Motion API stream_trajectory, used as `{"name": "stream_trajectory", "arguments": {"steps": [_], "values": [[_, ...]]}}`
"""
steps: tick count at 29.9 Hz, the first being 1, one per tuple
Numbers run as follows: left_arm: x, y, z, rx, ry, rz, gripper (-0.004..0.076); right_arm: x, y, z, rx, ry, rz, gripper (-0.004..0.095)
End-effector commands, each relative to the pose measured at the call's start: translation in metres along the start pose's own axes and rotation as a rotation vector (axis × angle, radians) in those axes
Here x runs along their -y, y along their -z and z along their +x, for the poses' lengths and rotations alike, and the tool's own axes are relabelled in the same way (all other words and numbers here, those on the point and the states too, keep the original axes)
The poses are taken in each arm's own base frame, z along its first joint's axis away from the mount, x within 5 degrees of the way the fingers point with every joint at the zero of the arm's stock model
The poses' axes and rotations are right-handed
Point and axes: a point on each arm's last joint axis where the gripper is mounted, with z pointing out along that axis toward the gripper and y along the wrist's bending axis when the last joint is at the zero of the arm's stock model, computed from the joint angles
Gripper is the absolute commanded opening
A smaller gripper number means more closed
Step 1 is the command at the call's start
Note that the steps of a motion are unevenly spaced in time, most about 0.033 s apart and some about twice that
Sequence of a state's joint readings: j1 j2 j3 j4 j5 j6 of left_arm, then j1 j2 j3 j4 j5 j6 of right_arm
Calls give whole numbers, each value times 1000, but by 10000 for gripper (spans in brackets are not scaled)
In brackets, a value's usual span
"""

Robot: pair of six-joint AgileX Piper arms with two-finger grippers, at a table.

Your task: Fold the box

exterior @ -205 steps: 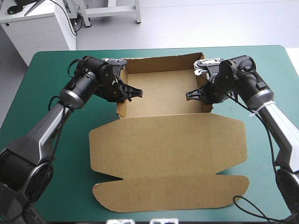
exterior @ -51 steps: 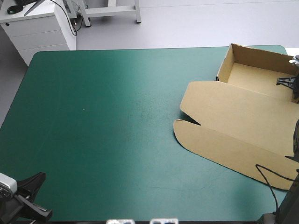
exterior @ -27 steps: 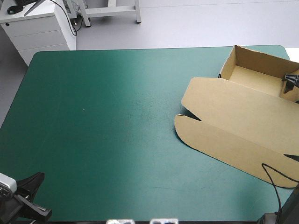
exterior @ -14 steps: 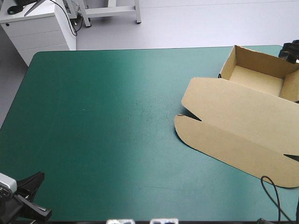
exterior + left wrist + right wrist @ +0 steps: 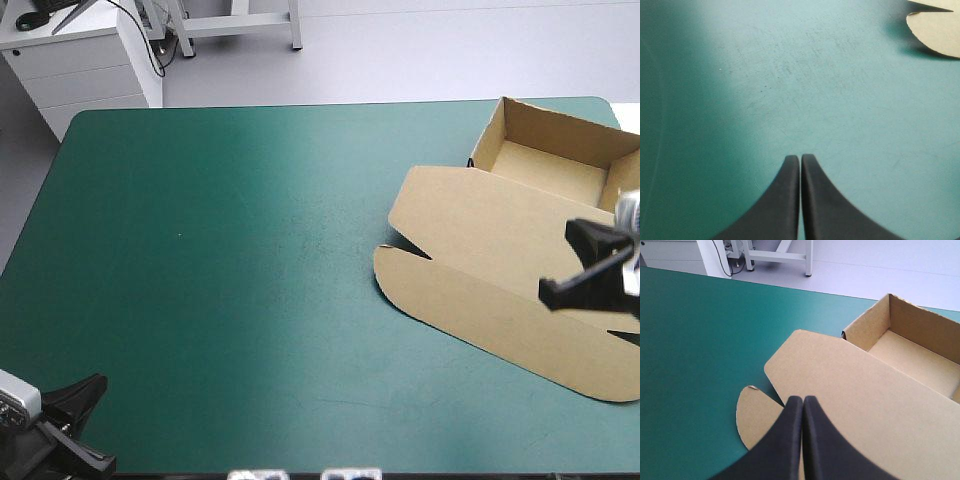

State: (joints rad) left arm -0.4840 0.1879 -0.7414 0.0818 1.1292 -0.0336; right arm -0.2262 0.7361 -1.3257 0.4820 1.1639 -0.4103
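Box [image 5: 480,240] sits at the bench's [image 5: 250,260] far right corner: walls raised into an open tray, lid flat, untucked. Left pincer [image 5: 800,158] and right pincer [image 5: 802,399] both pressed together, holding nothing.

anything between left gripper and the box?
Nothing: only bare teal-green cover lies between the shut left gripper and the box, as the high view shows.

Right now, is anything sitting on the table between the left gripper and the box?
Nothing visible does. Only bare teal-green cover lies between the shut left gripper, at the table's near left corner, and the flat lid of the box toward the right edge. The right gripper hangs over that lid, off that path.
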Motion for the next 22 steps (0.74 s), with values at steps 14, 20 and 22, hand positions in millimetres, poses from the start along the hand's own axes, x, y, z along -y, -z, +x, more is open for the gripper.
{"name": "stream_trajectory", "arguments": {"steps": [14, 20, 22], "values": [[0, 3, -12, 85, 2, 14, -8, -33, 17, 139, 157, -49, 57, -19], [1, 1, -9, 144, -42, 15, -8, -27, -1, 155, 147, -45, 60, -19], [2, -2, -1, 164, -40, 19, -8, -25, -5, 161, 138, -10, 60, -19]]}}
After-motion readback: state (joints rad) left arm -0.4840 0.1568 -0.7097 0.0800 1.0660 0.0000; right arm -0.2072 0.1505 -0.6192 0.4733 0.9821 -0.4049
